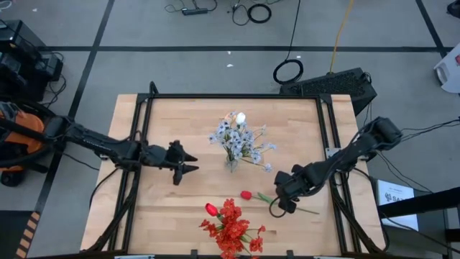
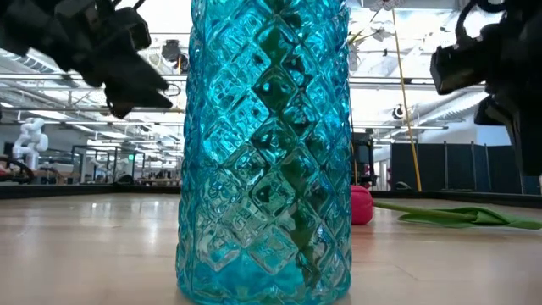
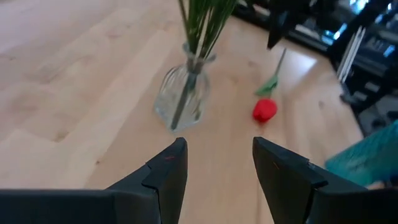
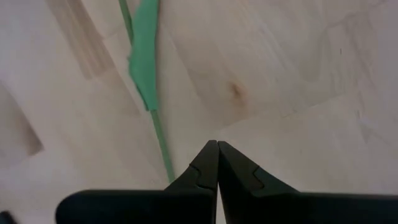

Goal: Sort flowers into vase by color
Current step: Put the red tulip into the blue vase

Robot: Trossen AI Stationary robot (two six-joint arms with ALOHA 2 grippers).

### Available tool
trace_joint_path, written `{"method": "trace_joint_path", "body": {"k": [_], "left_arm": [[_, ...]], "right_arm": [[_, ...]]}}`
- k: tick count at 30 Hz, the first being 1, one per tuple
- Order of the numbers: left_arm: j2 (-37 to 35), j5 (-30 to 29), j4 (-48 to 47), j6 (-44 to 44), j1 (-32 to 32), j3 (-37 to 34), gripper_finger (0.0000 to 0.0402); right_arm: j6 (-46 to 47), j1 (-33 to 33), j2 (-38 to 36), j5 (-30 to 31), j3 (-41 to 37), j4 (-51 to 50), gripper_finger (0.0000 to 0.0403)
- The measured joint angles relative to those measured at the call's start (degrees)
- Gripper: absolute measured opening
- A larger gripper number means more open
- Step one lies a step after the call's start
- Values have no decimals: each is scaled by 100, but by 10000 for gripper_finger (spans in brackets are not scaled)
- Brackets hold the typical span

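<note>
A: Currently sorted: pale bluish-white sprays (image 1: 239,139) standing in a clear vase (image 1: 231,163) at mid-desk; red blooms (image 1: 231,229) standing in a blue vase (image 2: 264,152) at the near edge of the desk (image 1: 180,115).

B: Anything left outside a vase?

A: Yes. One red tulip (image 1: 246,195) lying flat on the desk, between the two vases and toward the right side. Stem running from the bud toward the right pincer (image 1: 279,206), leaf (image 4: 145,50) about midway along.

B: Left pincer status?

A: Left pincer (image 1: 192,162) partly open, holding nothing. Hovering left of the clear vase, pointed toward it, well apart from the loose tulip.

B: Right pincer status?

A: Fully closed, fingertips pressed together, empty. Positioned low over the tulip's stem end; stem passing just beside the tips, not between them.

B: Progress estimate?

A: Judged mostly complete: two colour groups already in vases, one red stem outstanding. No other loose flower visible on the desk.

B: Remaining steps?

A: Probably: reopen right pincer, close on stem, lift, carry to blue vase with the other reds, insert stem end down. Cannot confirm room in the blue vase neck from these views.

B: Risks?

A: Thin stem flat on wood, likely hard to pinch; possible slip or roll.
</note>
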Motion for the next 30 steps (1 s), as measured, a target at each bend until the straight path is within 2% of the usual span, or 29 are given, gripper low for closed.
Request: {"method": "trace_joint_path", "body": {"k": [7, 10, 19, 23, 30], "left_arm": [[445, -1116, 321, -209, -911, 390, 187], [717, -1406, 438, -210, -1170, 536, 187], [1198, -1290, 666, -243, -1662, 630, 187], [1291, -1272, 755, -632, -1803, 630, 187], [1343, -1273, 757, -807, -1844, 630, 187]], "right_arm": [[-158, 96, 73, -22, 2, 111, 0], [-119, 258, 49, -15, 30, 114, 0], [-563, 334, 48, 67, 42, 518, 0], [-664, 287, 48, 301, 42, 562, 1], [-746, 269, 48, 390, 42, 559, 43]]}}
